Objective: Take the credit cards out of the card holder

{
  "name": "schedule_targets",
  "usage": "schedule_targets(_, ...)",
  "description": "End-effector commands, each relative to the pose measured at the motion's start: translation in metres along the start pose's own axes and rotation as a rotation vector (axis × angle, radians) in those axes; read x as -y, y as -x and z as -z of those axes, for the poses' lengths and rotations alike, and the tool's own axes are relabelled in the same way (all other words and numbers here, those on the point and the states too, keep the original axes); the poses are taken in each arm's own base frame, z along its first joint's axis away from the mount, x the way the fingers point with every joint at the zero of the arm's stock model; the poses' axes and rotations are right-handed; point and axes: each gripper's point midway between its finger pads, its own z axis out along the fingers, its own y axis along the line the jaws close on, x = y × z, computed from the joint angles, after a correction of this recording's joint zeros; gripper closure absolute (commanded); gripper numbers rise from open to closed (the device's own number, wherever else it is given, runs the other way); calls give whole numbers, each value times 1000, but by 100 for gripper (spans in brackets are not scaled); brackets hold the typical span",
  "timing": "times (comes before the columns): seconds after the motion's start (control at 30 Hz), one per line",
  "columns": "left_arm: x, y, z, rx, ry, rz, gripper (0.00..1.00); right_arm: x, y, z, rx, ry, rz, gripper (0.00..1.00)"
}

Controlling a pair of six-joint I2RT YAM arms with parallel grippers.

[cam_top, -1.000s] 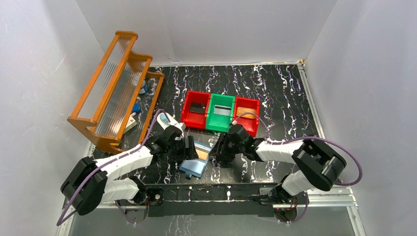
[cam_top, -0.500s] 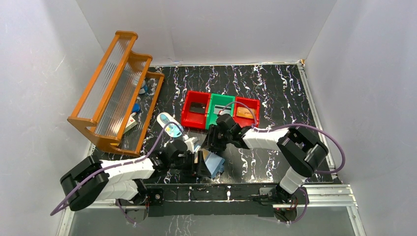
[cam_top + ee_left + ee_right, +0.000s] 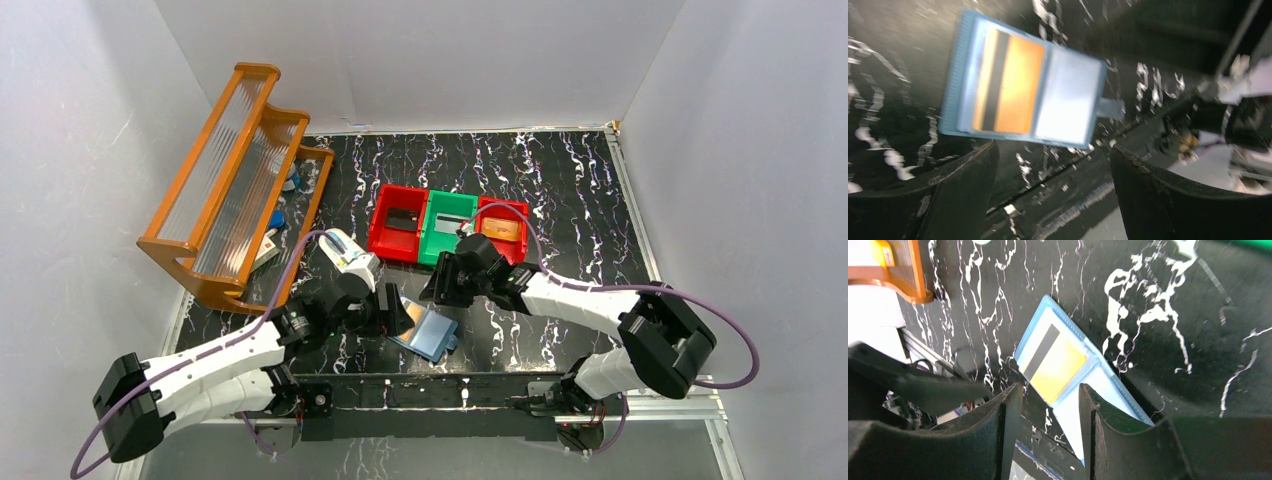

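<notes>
Flat blue plastic card holder (image 3: 428, 335) laid open on black marbled table (image 3: 560, 190), between both claws. Tan-orange striped credit card (image 3: 1008, 87) seated in pocket; judged thin, stiff, light, slick, best pinched by exposed edge. Left claw (image 3: 1053, 150) spread wide, empty. Right claw (image 3: 1050, 390) half spread, empty.
</notes>
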Motion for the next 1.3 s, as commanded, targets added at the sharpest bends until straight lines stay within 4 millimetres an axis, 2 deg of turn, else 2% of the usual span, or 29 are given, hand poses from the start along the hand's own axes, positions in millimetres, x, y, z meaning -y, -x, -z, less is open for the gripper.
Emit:
schedule_targets(0.0, -53, 21, 8, 29, 292, -64, 19, -14, -19, -1, -23, 57, -49, 47)
schedule_targets(0.13, -54, 37, -7, 20, 236, -10, 17, -17, -37, -8, -51, 76, -63, 47)
schedule_targets(0.23, -53, 40, -22, 8, 153, 18, 17, -17, -47, -15, -73, 69, -58, 47)
schedule_targets(0.33, -46, 32, -34, -52, 87, 4, 18, -20, -54, -22, -92, 86, -63, 48)
schedule_targets(0.43, -43, 15, -42, -130, 40, 3, 25, -14, -58, -29, -100, 76, -82, 49)
schedule_targets(0.63, -43, -9, -38, -183, -14, 74, 40, 10, -64, -34, -92, 2, -101, 52)
schedule_targets(0.73, -43, -16, -32, -182, -33, 97, 45, 22, -64, -30, -74, -41, -103, 55)
schedule_targets(0.9, -50, -27, -27, -191, -25, 123, 51, 29, -61, -18, -47, -76, -85, 58)
schedule_targets(1.0, -45, -29, -27, -209, -38, 114, 52, 33, -63, -18, -53, -78, -73, 61)
schedule_targets(1.1, -46, -29, -28, -219, -15, 90, 47, 38, -69, -23, -92, -105, -54, 63)
schedule_targets(1.27, -47, -30, -33, -255, 39, 19, 44, 44, -70, -26, -96, -129, -49, 64)
